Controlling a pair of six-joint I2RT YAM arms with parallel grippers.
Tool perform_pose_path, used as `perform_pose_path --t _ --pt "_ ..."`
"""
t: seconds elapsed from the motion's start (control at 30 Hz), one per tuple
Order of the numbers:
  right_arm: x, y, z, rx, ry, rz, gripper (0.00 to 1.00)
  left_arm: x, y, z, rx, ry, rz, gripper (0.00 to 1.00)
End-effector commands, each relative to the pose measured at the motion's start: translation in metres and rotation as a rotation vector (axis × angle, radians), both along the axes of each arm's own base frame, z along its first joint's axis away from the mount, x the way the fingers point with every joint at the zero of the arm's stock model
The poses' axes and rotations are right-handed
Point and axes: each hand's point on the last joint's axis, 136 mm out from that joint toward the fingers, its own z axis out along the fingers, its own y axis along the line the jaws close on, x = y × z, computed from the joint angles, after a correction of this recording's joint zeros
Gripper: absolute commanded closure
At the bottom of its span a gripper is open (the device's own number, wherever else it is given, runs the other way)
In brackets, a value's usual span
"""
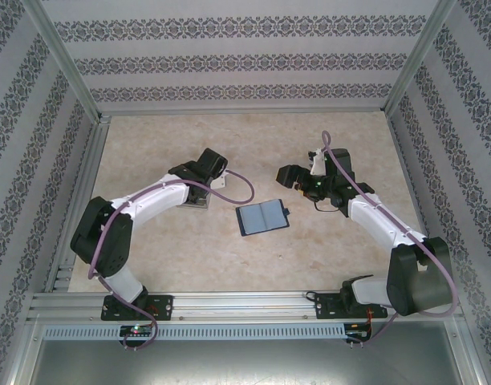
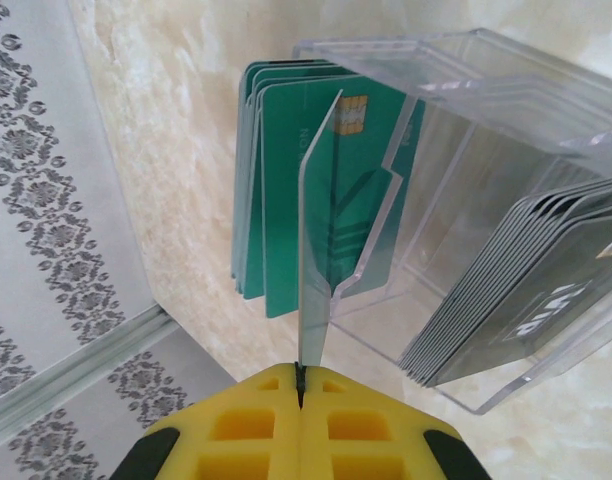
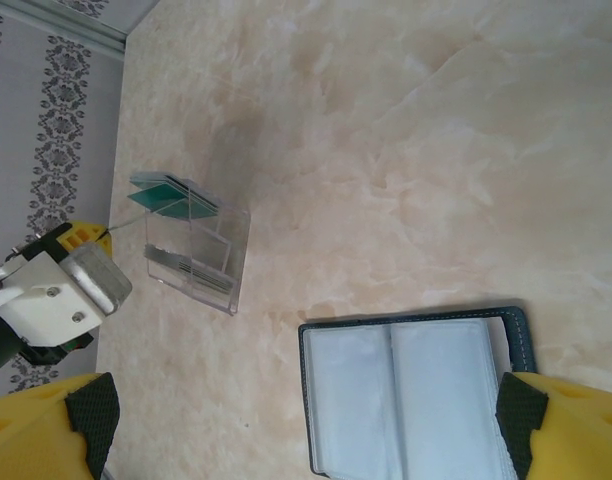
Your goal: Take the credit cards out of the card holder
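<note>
- The left pincer [image 2: 299,392] is seen shut. Its yellow fingers are pressed together on a thin pale sheet [image 2: 308,250] that is viewed edge-on. Whether that sheet is a card or a wall of the box cannot be told.
- The sheet is seen running straight from the fingers into a clear plastic box [image 2: 456,200], which is set on the marbled worktop [image 2: 166,150] just beside the pincer.
- Teal credit cards [image 2: 281,200] are stood upright in one compartment of the box, and dark grey cards [image 2: 526,290] are stacked leaning in the other.
- The right pincer [image 3: 306,410] is spread wide apart with nothing gripped, above the card holder [image 3: 406,390].
- The card holder is laid open and flat on the worktop with its grey-blue pockets facing up. It is placed between the two arms, a little to the right of the box and not touching it.
</note>
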Motion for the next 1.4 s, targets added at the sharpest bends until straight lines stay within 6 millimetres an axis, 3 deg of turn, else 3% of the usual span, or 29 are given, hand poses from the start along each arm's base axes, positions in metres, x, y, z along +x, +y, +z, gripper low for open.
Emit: perform_pose_path --t 0.0,0.33,0.77,0.8,0.87,0.9,1.37 --pt "0.001 -0.001 0.001 0.019 -0.004 0.003 0.02 0.005 0.008 0.014 0.036 -0.047 -0.022 1.00" --pt "-0.002 -0.001 0.003 0.024 -0.002 0.005 0.02 0.012 0.013 -0.011 0.030 -0.030 -0.038 1.00" --pt "-0.003 -0.002 -0.002 0.024 0.006 0.001 0.02 0.020 0.006 -0.018 -0.005 -0.012 -0.024 1.00" --pt "-0.003 -0.001 -0.001 0.024 0.004 0.001 0.02 0.021 0.006 -0.018 -0.006 -0.016 -0.020 0.96" --pt "-0.003 -0.002 -0.001 0.024 0.005 0.001 0.02 0.026 0.004 -0.016 -0.019 -0.025 -0.007 0.78" --pt "-0.003 -0.002 -0.002 0.024 0.004 0.002 0.02 0.028 0.003 -0.015 -0.021 -0.030 0.000 0.75" --pt "-0.005 -0.004 -0.002 0.025 0.006 -0.004 0.02 0.048 0.010 -0.017 -0.044 -0.067 0.091 0.70"
